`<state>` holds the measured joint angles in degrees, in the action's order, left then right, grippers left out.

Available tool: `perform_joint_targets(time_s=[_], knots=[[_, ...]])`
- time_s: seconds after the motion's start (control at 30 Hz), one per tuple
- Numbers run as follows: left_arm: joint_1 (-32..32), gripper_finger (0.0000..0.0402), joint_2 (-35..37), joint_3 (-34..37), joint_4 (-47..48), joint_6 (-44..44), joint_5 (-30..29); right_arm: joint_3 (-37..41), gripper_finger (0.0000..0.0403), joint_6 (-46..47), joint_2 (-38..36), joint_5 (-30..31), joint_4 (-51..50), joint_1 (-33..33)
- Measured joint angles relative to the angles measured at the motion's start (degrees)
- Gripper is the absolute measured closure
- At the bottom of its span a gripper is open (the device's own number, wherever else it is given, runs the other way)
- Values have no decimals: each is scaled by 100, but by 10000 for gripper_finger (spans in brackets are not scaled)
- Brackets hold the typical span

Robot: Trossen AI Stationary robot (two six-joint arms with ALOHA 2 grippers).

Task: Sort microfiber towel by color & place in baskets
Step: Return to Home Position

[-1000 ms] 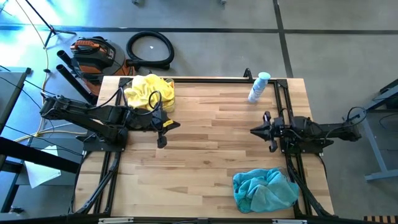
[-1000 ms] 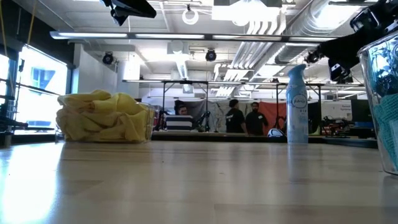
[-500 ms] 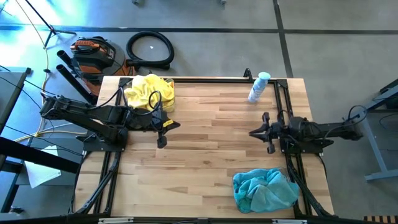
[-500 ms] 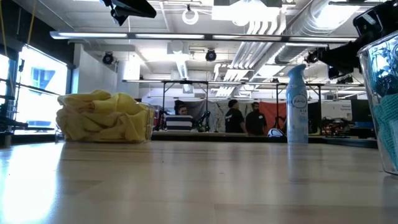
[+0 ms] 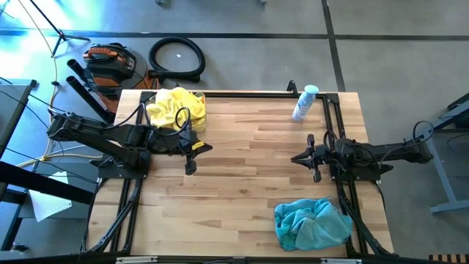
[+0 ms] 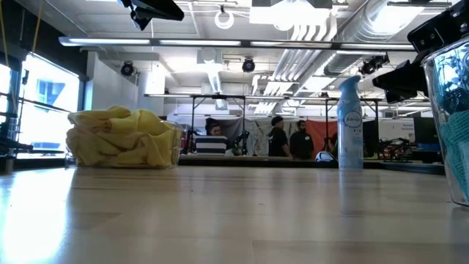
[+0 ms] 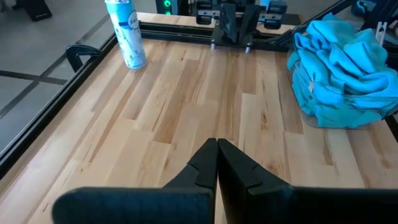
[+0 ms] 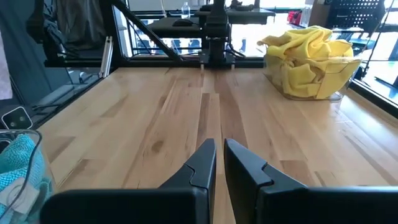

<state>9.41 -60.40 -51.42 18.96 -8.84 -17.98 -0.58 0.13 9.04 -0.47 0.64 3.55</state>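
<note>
The wooden table [image 5: 242, 147] spreads beneath me. My left arm [image 5: 102, 136] reaches in from nine o'clock and my right arm [image 5: 381, 152] from three, both held above the boards and pointing at each other. At eleven o'clock the yellow towels [image 5: 174, 106] sit heaped in a clear basket [image 6: 174, 147]. At five o'clock the teal towels [image 5: 311, 224] fill the other basket [image 6: 448, 95]. A spray bottle [image 5: 304, 103] stands at one o'clock. My left gripper [image 5: 207, 147] has its fingers pressed together. My right gripper [image 5: 295, 157] shows only a hairline gap, so it seems closed too.
</note>
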Motion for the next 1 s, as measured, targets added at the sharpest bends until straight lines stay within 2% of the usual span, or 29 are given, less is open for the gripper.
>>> perform_joint_targets(time_s=[0.37,0.53,0.7,1.0], knots=[[0,401,0,0,-2,-156,4,0,373,-14,-30,-137,380,0],[13,401,0,0,-10,-160,4,0,373,-36,-306,-304,385,0],[56,401,0,0,-106,-157,4,0,373,-125,-896,-302,277,-2],[166,401,0,4,-391,-153,3,0,373,-379,-871,-279,49,-2]])
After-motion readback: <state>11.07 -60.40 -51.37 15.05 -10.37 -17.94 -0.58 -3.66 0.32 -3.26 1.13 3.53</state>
